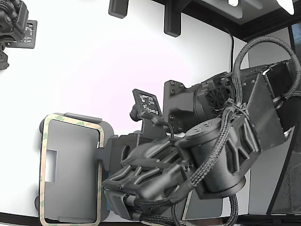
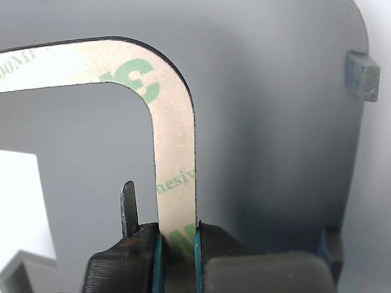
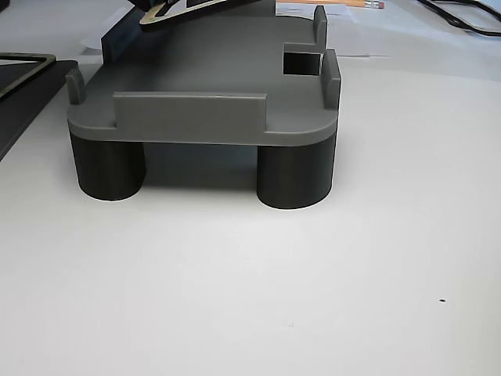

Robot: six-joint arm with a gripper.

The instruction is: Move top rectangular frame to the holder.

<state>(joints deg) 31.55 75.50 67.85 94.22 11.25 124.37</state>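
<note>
Pinching the frame (image 2: 174, 183) by one long side, my gripper (image 2: 177, 247) has its jaws nearly closed, one on each face of the tan strip; in the exterior view the frame (image 1: 70, 123) sits over the grey holder (image 1: 106, 129), at that view's left; the low side view shows the holder (image 3: 203, 86) raised on dark round legs (image 3: 296, 176) on the white table (image 3: 250, 298).

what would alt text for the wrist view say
A black tool grips one side of a thin tan rectangular frame with green printed lettering, holding it over a light grey flat plate. The frame's rounded corner curves above the tool, and a small raised tab stands at the plate's edge.
</note>
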